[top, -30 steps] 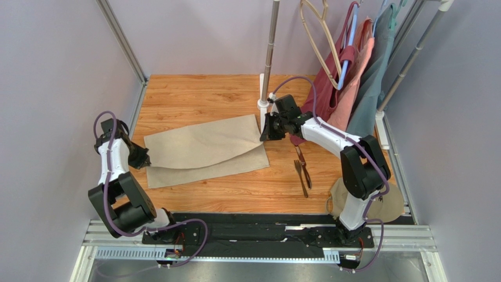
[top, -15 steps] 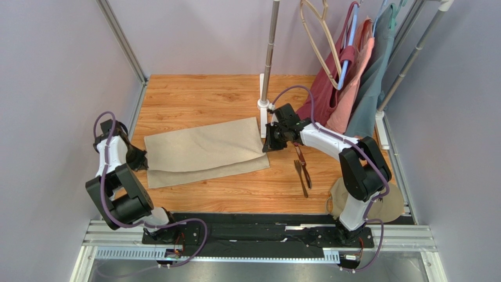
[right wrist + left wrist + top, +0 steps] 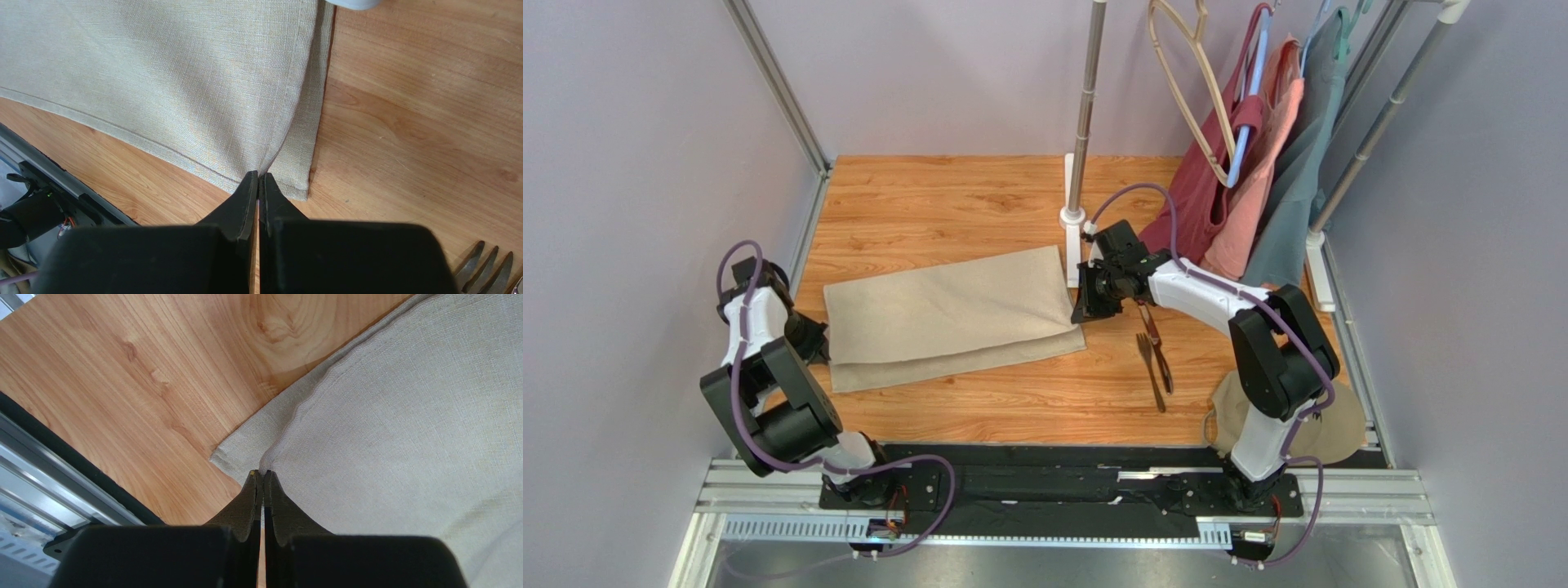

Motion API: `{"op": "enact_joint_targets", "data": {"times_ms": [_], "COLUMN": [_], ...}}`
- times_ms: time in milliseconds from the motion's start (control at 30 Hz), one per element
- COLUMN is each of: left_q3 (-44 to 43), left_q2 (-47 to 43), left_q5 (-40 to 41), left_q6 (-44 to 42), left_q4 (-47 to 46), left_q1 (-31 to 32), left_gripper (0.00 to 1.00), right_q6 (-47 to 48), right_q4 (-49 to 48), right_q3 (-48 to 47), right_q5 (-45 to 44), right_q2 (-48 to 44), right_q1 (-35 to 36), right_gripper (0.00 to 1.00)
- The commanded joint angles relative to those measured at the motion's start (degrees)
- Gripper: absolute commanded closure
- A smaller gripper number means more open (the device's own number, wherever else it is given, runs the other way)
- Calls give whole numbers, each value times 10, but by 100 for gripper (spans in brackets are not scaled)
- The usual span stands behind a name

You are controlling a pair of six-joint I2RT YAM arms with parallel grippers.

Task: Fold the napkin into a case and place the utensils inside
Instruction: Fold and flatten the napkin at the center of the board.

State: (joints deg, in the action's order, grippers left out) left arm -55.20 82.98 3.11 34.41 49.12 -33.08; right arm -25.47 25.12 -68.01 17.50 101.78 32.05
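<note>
Napkin point(image 3: 946, 312): folded over itself into a wide oblong, flat on the bench point(image 3: 928, 196), left of the middle, its long sides slanting from the left edge toward the far right. The upper layer sits slightly back, so a strip of the lower layer shows along the near side.
Left jaws: clenched on the napkin's point(image 3: 417, 416) upper layer at its left end, close to the bench's left edge; the cloth puckers into the tips, and the lower layer's corner lies flat just beside them.
Right jaws: clenched on the upper layer at the right end of the napkin point(image 3: 184, 79), near its near-right corner; a crease runs up from the tips.
Left arm point(image 3: 756, 368): bent low along the left edge.
Right arm point(image 3: 1210, 294): reaching in from the near-right corner toward the middle.
Utensils point(image 3: 1155, 355): lying together on bare wood right of the napkin, apart from it, pointing toward the near edge; fork tines point(image 3: 488, 263) show in the right wrist view.
Tan disc point(image 3: 1339, 429): at the near-right corner, partly under the right arm.
Garments point(image 3: 1259, 184): hanging at the far-right corner.
</note>
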Motion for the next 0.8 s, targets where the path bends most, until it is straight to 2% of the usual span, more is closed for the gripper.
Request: {"op": "enact_joint_targets", "data": {"times_ms": [0,167,767], "left_q3": [7,29,40], "left_q2": [-19,-15,19], "left_q5": [11,-10,11], "left_q6": [5,16,7], "left_q4": [17,11,-3], "left_q1": [-7,-24,-30], "left_gripper": [100,100,100], "right_q6": [-7,-10,-12], "right_q4": [12,12,-18], "right_q3": [12,31,45], "right_q5": [6,-6,-22], "right_q2": [-13,-14,33], "right_q1": [9,12,12], "right_gripper": [100,100,100]}}
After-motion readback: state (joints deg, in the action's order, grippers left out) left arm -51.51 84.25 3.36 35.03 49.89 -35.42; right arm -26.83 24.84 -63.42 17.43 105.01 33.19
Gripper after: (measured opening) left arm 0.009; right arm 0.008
